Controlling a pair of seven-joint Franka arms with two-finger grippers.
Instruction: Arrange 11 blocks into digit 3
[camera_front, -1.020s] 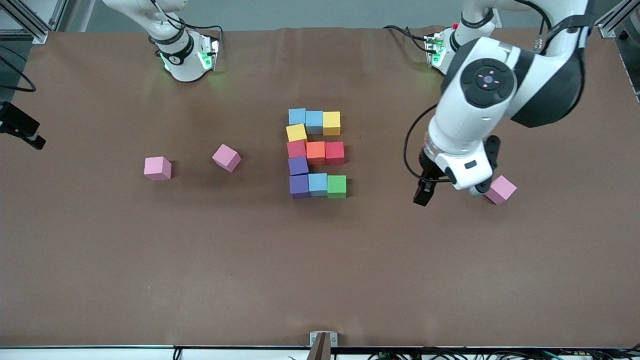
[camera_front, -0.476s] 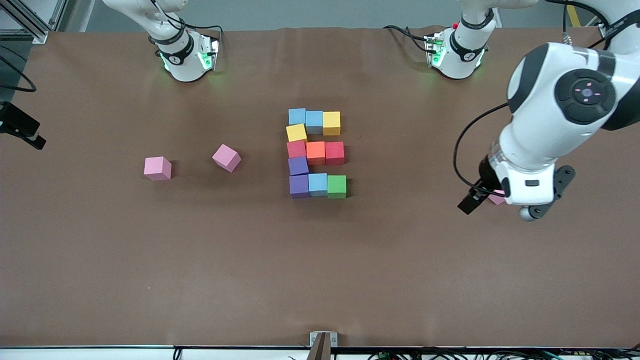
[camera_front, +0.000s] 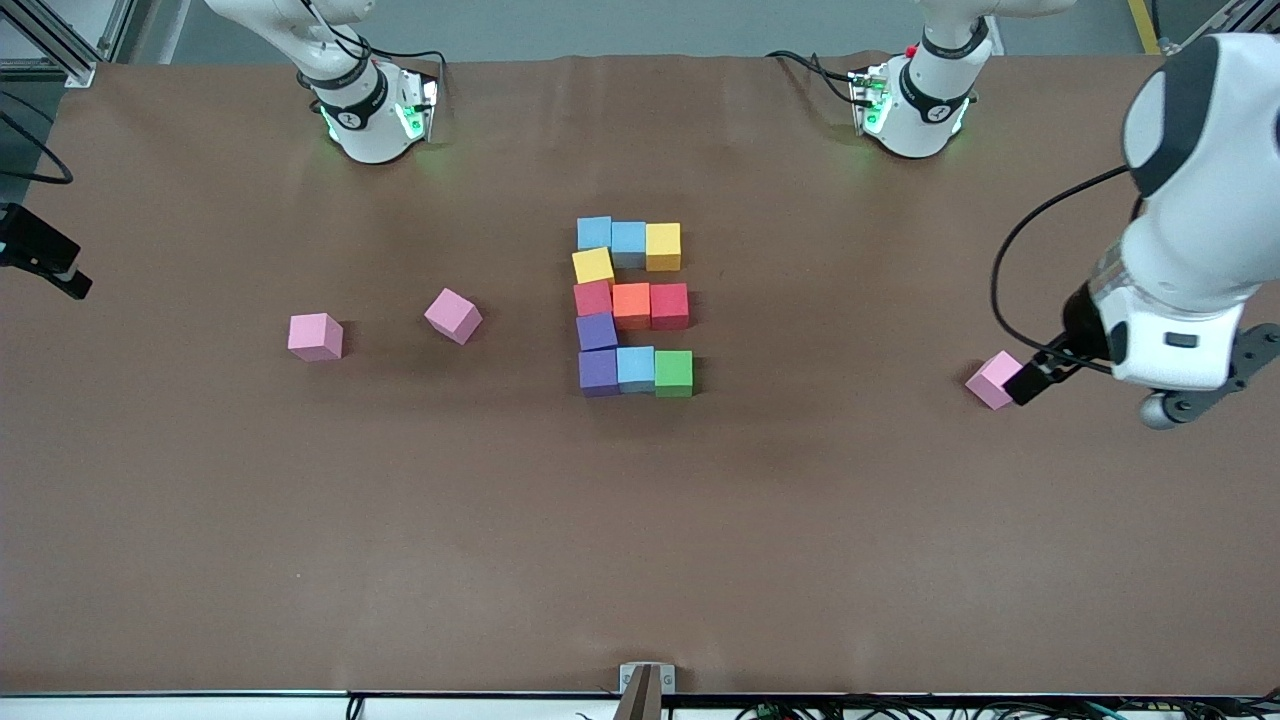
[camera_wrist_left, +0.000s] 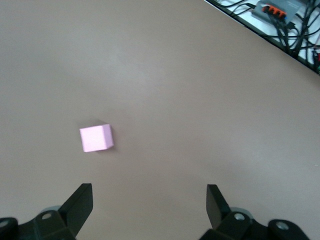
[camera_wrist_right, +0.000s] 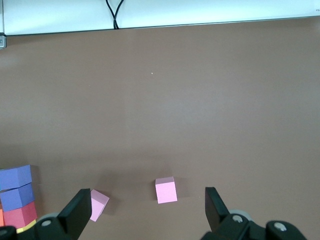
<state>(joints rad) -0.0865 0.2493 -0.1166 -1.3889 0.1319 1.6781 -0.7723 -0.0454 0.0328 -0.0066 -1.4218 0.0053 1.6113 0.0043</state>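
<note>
The blocks form the digit 3 (camera_front: 630, 305) at mid-table: three bars of three cubes joined by single cubes, with light blue (camera_front: 594, 232) and yellow (camera_front: 662, 246) in the bar nearest the robots and green (camera_front: 673, 372) in the bar nearest the camera. My left gripper (camera_wrist_left: 148, 197) is open and empty, up over the table at the left arm's end, and one finger (camera_front: 1032, 382) shows beside a pink cube (camera_front: 992, 380). My right gripper (camera_wrist_right: 146, 200) is open and empty, and its arm waits out of the front view. Purple and red blocks (camera_wrist_right: 15, 195) show at the edge of the right wrist view.
Two more pink cubes (camera_front: 316, 336) (camera_front: 453, 315) lie toward the right arm's end; both show in the right wrist view (camera_wrist_right: 166, 190) (camera_wrist_right: 98, 205). The third pink cube shows in the left wrist view (camera_wrist_left: 96, 138). The arm bases (camera_front: 370, 110) (camera_front: 915, 100) stand at the table's back edge.
My left arm has swung away from the figure toward its own end of the table, passing over the pink cube there. The blocks and pink cubes have not moved.
</note>
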